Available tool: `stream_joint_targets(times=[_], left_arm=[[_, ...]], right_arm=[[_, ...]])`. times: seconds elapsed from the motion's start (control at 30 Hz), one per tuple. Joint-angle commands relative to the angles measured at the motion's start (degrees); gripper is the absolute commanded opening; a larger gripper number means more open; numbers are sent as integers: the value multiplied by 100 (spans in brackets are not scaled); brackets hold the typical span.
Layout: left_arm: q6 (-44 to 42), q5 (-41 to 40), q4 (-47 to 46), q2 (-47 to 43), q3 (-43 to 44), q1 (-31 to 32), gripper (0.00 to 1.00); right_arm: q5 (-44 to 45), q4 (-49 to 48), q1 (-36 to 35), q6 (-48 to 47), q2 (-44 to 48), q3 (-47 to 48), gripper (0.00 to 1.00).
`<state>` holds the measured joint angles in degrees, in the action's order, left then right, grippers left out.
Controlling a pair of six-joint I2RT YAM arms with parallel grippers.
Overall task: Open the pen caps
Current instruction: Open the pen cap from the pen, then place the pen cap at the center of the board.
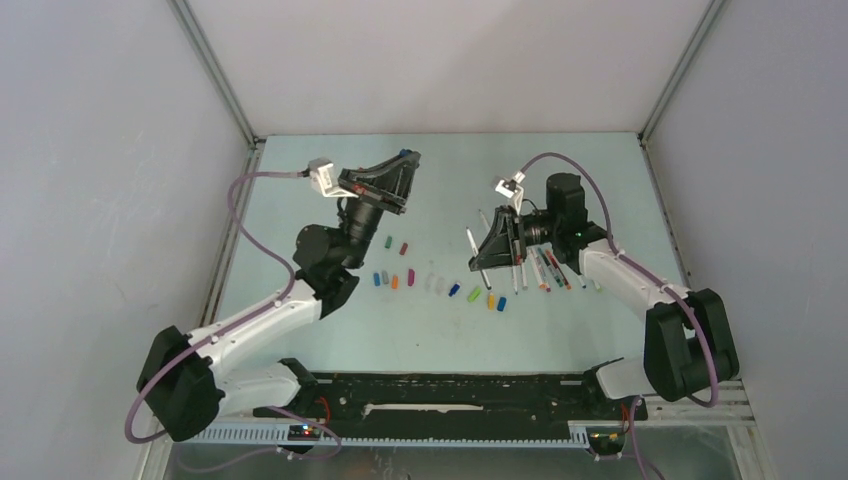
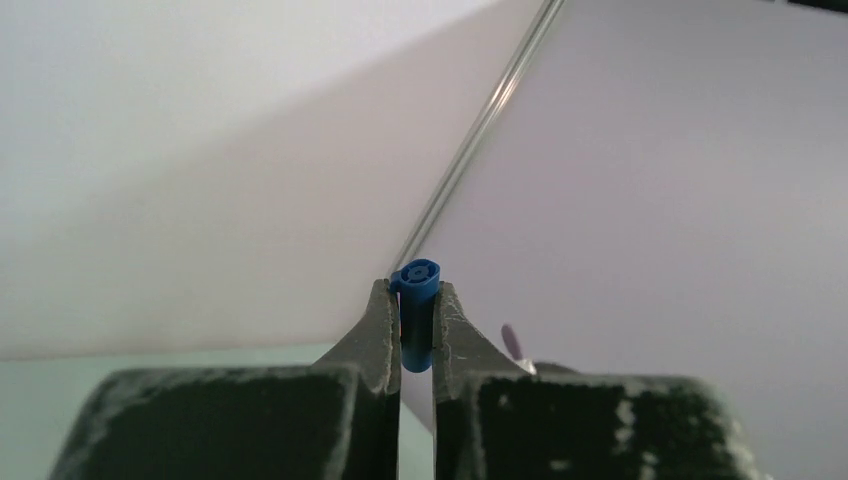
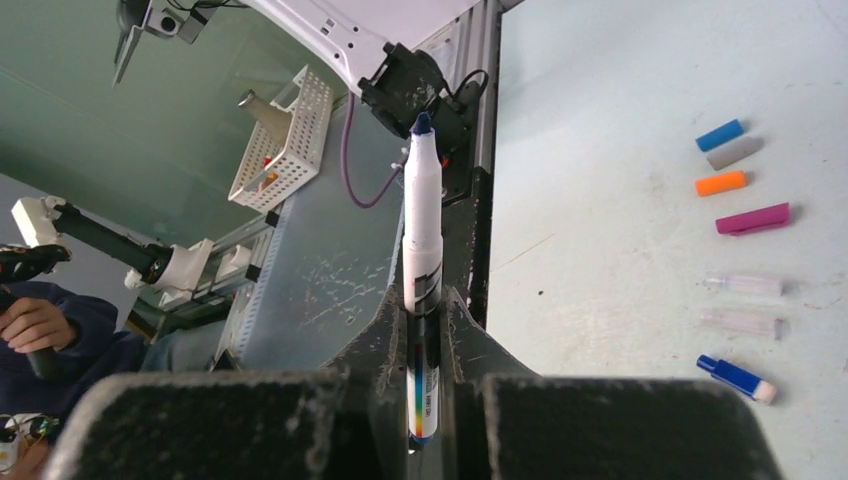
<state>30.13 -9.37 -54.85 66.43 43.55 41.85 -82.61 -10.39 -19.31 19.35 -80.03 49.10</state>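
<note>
My left gripper [image 1: 404,160] is raised above the table's far left and is shut on a blue pen cap [image 2: 417,312], which sticks out past the fingertips; the same blue cap [image 1: 405,153] shows from above. My right gripper [image 1: 477,262] is shut on a white pen [image 3: 423,225] whose bare dark-blue tip [image 3: 421,123] points away from the jaws. In the top view this pen [image 1: 472,245] hangs tilted over the table's middle. Several loose pen caps lie in a row on the table, among them an orange cap [image 3: 720,183], a magenta cap [image 3: 752,218] and a grey cap [image 3: 735,152].
Several more pens [image 1: 545,270] lie side by side under the right arm. A green cap [image 1: 388,241] and a red cap [image 1: 404,247] lie apart near the left arm. Two clear caps [image 3: 743,285] lie beside a blue piece with a white end [image 3: 735,377]. Grey walls enclose the pale green table [image 1: 300,180].
</note>
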Motion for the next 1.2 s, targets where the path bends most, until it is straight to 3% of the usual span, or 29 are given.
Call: stream_joint_targets(times=[0.0, 0.2, 0.37, 0.57, 0.87, 1.17], left_arm=[[-223, -494, -334, -113, -10, -52, 0], [307, -302, 552, -560, -331, -371, 0], [994, 206, 2195, -959, -592, -805, 0], [1187, 843, 3645, -925, -730, -983, 0], [773, 1026, 5691, 577, 227, -940, 0], [103, 609, 6653, 2232, 1490, -612, 0]], right_arm=[[-180, 33, -15, -24, -18, 20, 0], [128, 470, 281, -588, 72, 25, 0], [884, 2287, 461, -2111, 90, 534, 0], [1446, 2859, 756, -2663, 165, 708, 0], [1439, 2896, 1121, -2669, 139, 715, 0], [1423, 2912, 1170, -2683, 119, 715, 0]])
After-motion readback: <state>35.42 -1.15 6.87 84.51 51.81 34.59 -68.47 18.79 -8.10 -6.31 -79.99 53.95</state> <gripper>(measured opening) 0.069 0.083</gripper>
